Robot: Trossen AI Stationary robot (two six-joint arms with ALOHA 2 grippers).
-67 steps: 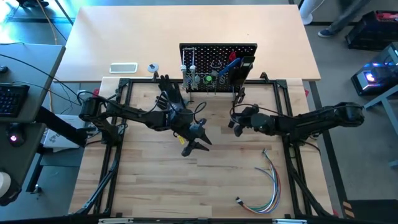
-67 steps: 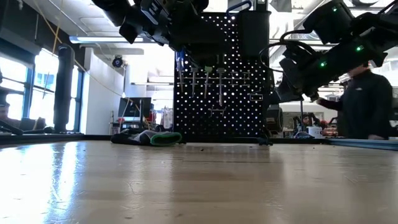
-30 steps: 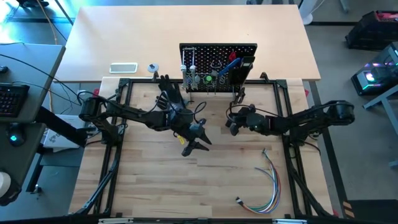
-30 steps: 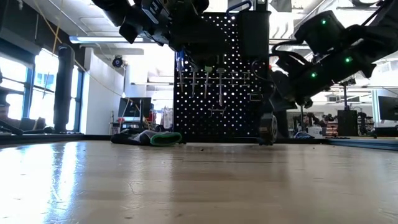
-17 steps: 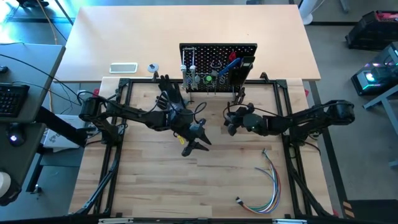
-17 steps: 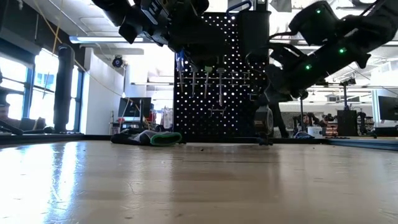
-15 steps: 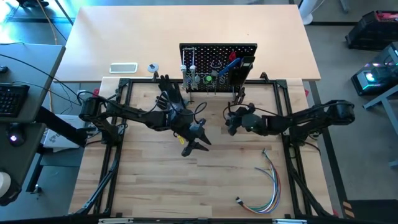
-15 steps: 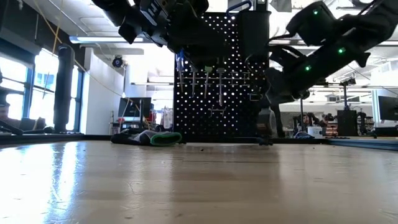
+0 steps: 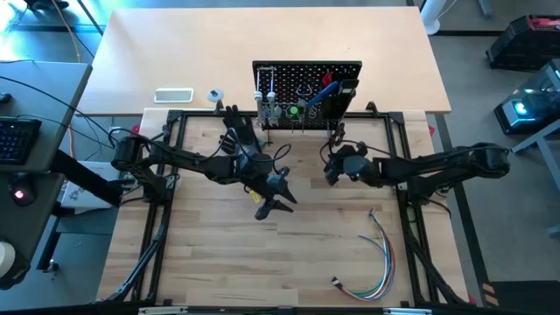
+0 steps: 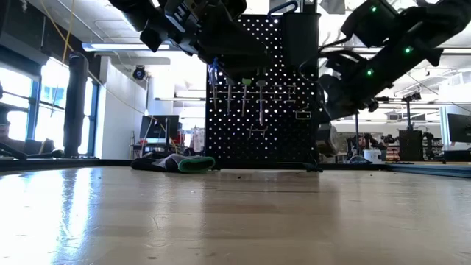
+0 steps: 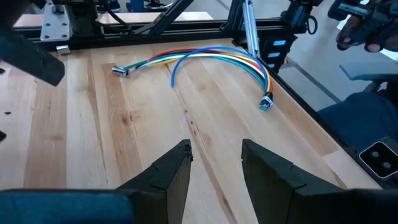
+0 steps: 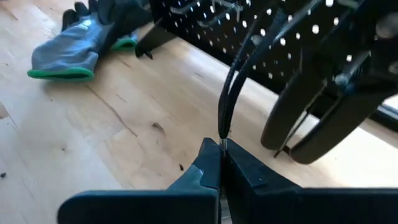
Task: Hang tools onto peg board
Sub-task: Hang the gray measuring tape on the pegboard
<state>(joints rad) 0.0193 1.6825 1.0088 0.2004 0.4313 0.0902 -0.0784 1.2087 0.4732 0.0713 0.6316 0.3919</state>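
The black peg board (image 9: 306, 74) stands at the table's far edge with silver tools (image 10: 250, 92) on its hooks and a blue and red tool (image 9: 325, 87) by its bin. My right gripper (image 9: 332, 172) is shut just in front of the board's right leg. A thin black two-strand loop (image 12: 231, 93) is between its tips. Pliers with arched black handles (image 12: 317, 106) hang close beside it. Whether the loop belongs to them, I cannot tell. My left gripper (image 11: 214, 165) stands open over the table's middle with nothing between its fingers. My right gripper pinches the thin black loop's lower end (image 12: 222, 138) between its two fingertips, only at their free ends. The fingers slant down toward the far edge. The two strands rise from the tips toward the peg board. In the low view a grey part (image 10: 324, 141) hangs below the gripper, clear of the table.
A grey glove with a green cuff (image 12: 74, 53) lies left of the board's foot. A bundle of coloured wires (image 9: 376, 254) lies at the near right. The black frame rails (image 9: 166, 219) run along the wooden table's sides.
My right gripper has moved a little sideways and turned slightly, staying shut. The grey part under it, which reached down to the table a second ago, now hangs clear of the table.
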